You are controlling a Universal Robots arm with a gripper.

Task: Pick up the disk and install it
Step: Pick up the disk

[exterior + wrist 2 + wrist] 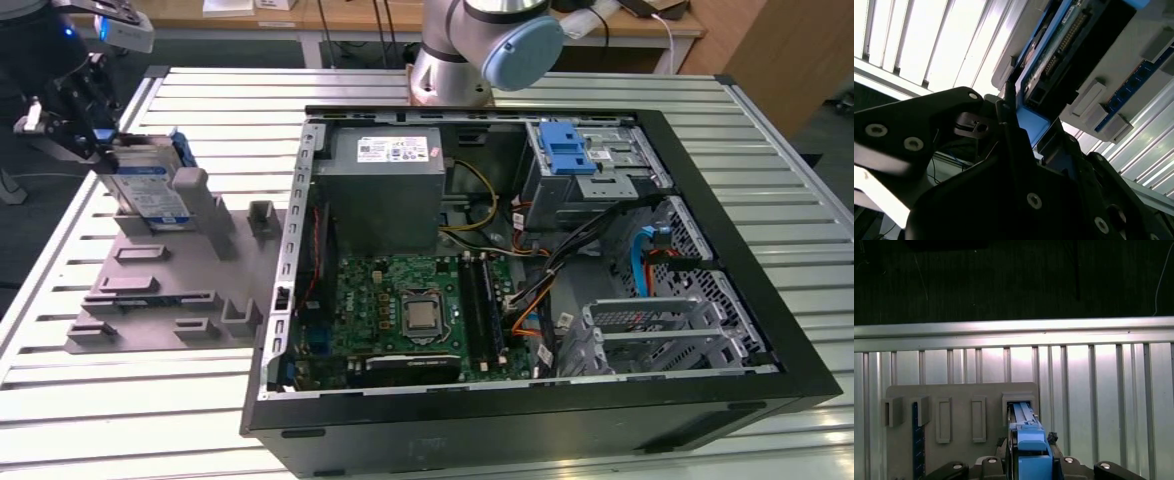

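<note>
**A:** What is closest to us?

**B:** The near edge of a slatted metal table (120, 400). On it lies a black computer case (534, 420), on its side with the cover off. Inside, nearest us, is a green motherboard (387, 285) with a processor socket (422, 313).

**A:** And beside the case?

**B:** Toward the exterior view's left, a grey fixture plate (160, 290) with raised holders lies flat on the table, just beside the case.

**A:** Further back?

**B:** In the case's far half, a grey power supply box (387, 195) sits next to a metal drive cage (601, 170) with a blue latch (571, 150).

**A:** Where is the disk?

**B:** The disk (144, 190) stands on edge at the far end of the fixture plate, well apart from the drive cage. Its label faces us. In the first wrist view its blue carrier bracket (1031, 455) lines up with a raised slot (1021, 407) on the plate. I cannot tell whether the lower edge sits in that slot.

**A:** And the gripper?

**B:** The gripper (107, 140) is at the disk's upper edge. In the second wrist view its dark fingers (1010, 120) are closing around the bracket, one on each side, to clamp the disk.

**A:** Anything behind?

**B:** The arm base (461, 60) is mounted at the table's far edge, behind the case.
</note>
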